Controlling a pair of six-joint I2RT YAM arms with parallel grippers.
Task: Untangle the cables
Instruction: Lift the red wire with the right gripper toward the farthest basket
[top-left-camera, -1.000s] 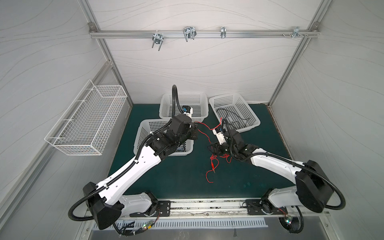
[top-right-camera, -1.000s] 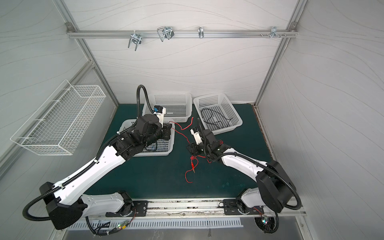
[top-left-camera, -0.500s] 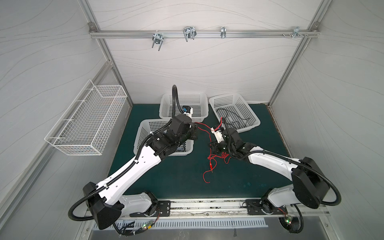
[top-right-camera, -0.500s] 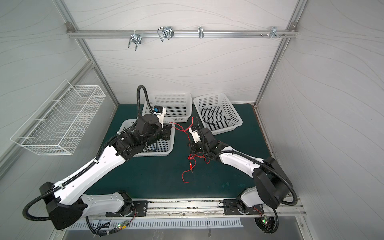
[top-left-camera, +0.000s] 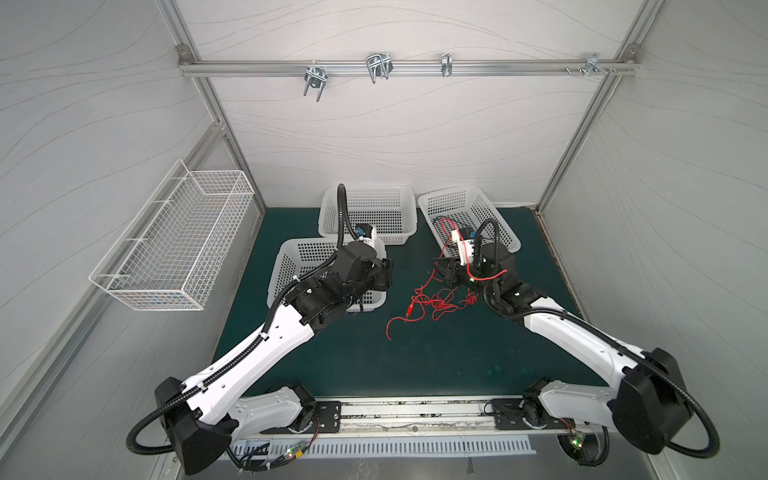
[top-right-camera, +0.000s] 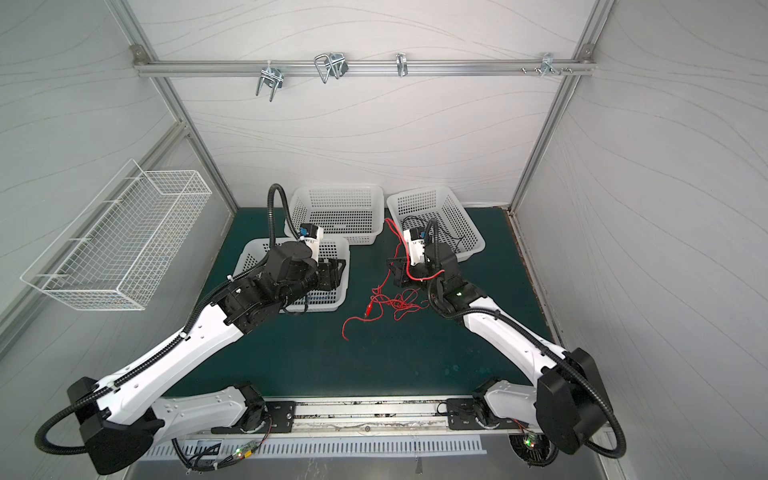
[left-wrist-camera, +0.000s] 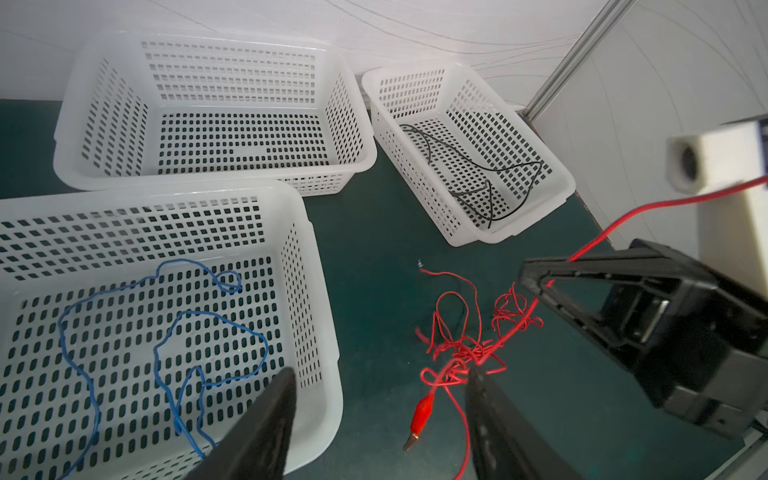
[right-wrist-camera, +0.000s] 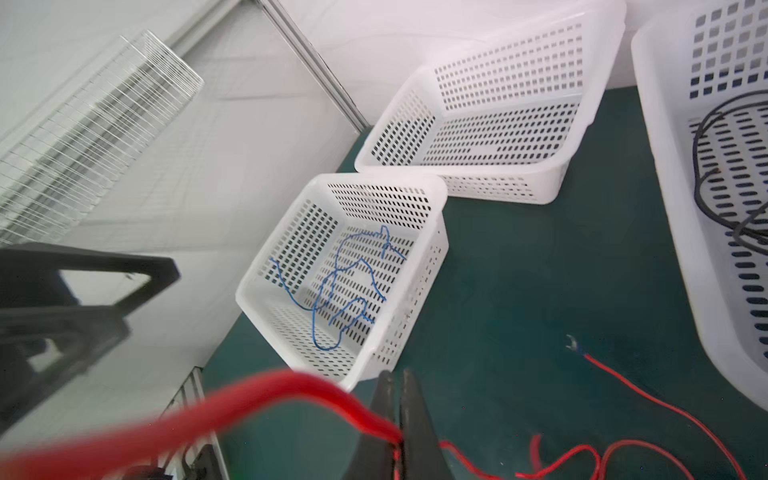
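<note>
Right tool (right-wrist-camera: 397, 374) pressed together, pinching red cable (left-wrist-camera: 465, 349); rest lay tangled on green table (top-left-camera: 415, 365). Left tool (left-wrist-camera: 379, 372) spread, near tangle, by basket edge. Three white baskets (top-left-camera: 365, 192): one held blue cable (left-wrist-camera: 166, 332), one black cable (left-wrist-camera: 478, 166). White walls around; one wire basket (top-left-camera: 174, 249) hung on left wall.

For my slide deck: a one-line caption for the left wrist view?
Open left gripper facing the tangled red cable; blue cable and black cable lie in baskets.

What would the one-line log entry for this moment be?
left gripper: open, empty | right gripper: shut on red cable, rest tangled on mat | blue cable: in near basket | black cable: in far right basket
</note>
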